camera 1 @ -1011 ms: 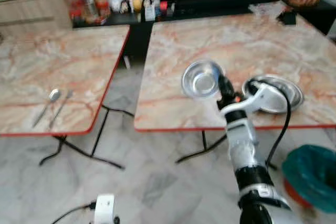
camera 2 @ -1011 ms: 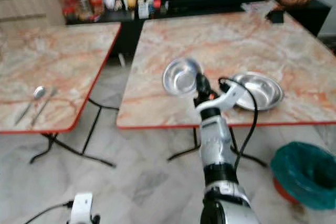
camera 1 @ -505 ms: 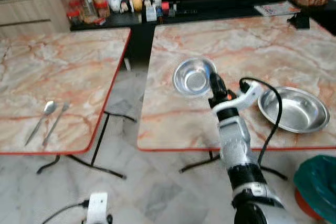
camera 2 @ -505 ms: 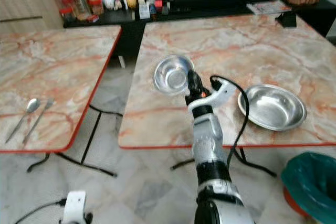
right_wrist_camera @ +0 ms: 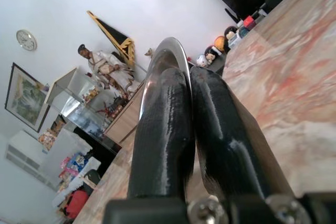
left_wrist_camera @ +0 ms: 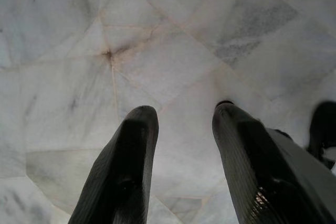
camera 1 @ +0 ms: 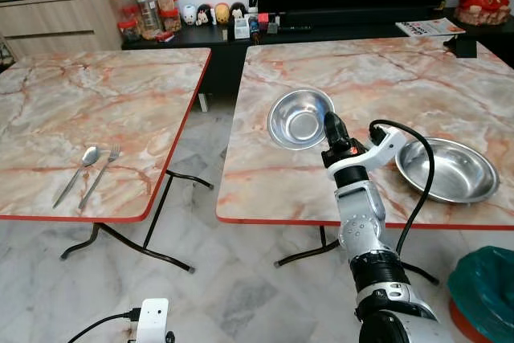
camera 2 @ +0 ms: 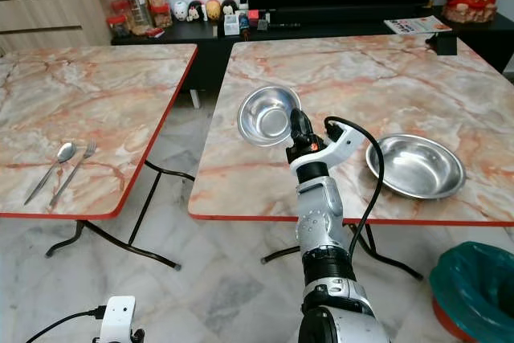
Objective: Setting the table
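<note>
A small steel bowl (camera 1: pixel 299 118) hangs tilted over the near part of the right marble table (camera 1: pixel 385 78), and my right gripper (camera 1: pixel 329 124) is shut on its rim. In the right wrist view the two black fingers (right_wrist_camera: pixel 157 124) press together on the bowl's thin edge (right_wrist_camera: pixel 169 55). A larger steel bowl (camera 1: pixel 446 170) rests on the same table to the right of my arm. A spoon (camera 1: pixel 80 170) and a fork (camera 1: pixel 100 173) lie side by side near the front of the left table (camera 1: pixel 96 94). My left gripper (left_wrist_camera: pixel 184 114) hangs open over the marble floor.
A gap of floor with black table legs (camera 1: pixel 173 178) separates the two tables. A green bin (camera 1: pixel 486 279) stands on the floor at the lower right. A white device with a cable (camera 1: pixel 152 319) sits on my left gripper, above the floor in front. A dark cabinet (camera 1: pixel 241 30) with jars runs along the back.
The camera has shifted and the picture has sharpened. My right gripper keeps its hold on the small bowl, which sits a little further left of the large bowl than before.
</note>
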Controlling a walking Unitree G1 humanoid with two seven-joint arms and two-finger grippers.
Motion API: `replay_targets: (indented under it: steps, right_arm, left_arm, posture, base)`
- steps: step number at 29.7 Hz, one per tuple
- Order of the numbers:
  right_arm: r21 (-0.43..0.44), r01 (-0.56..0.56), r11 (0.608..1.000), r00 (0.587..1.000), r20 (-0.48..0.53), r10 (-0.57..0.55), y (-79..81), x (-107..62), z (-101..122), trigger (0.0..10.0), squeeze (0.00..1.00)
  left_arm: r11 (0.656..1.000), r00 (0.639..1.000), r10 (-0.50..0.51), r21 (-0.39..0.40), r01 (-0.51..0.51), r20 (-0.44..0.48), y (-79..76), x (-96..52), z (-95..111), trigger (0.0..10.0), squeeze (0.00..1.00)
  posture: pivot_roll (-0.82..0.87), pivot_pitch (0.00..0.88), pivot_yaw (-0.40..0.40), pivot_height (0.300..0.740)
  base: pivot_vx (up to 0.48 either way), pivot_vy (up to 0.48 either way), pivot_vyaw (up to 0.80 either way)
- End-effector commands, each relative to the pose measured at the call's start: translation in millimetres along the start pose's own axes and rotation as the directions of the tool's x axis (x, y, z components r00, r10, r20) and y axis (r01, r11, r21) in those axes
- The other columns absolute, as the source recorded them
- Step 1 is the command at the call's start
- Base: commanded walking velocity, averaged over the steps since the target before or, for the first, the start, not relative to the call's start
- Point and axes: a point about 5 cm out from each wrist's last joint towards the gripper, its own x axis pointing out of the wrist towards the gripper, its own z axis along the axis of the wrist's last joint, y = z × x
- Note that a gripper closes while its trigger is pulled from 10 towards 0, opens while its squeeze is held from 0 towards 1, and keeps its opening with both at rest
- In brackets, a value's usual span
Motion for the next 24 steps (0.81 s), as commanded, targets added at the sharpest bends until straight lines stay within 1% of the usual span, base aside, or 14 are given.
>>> replay_targets:
  steps: [1, 22, 24]
  right_arm:
    - [-0.011, -0.019, 1.000, 1.000, 0.009, 0.020, 5.0, 4.4, 4.3, 10.0, 0.00]
    - [-0.018, -0.021, 1.000, 1.000, 0.006, 0.021, 5.3, 4.0, 4.4, 10.0, 0.00]
    - [-0.018, -0.025, 1.000, 1.000, 0.006, 0.025, 5.7, 2.8, 4.6, 10.0, 0.00]
  left_arm:
    - [1.000, 1.000, 0.002, 0.002, -0.002, -0.009, -1.5, 0.0, -0.9, 10.0, 0.00]
    - [1.000, 1.000, 0.001, 0.000, -0.001, -0.003, -2.3, 0.2, 0.5, 10.0, 0.00]
    - [1.000, 1.000, -0.002, -0.013, 0.002, 0.004, -2.7, 0.2, 1.2, 10.0, 0.00]
  posture:
    - [-0.03, 0.026, 0.063, 0.740]
    - [-0.04, 0.025, 0.059, 0.740]
    - [-0.04, 0.025, 0.058, 0.740]
  base:
    - [0.255, -0.398, 0.00]
    - [0.254, -0.405, 0.00]
    - [0.000, -0.163, 0.00]
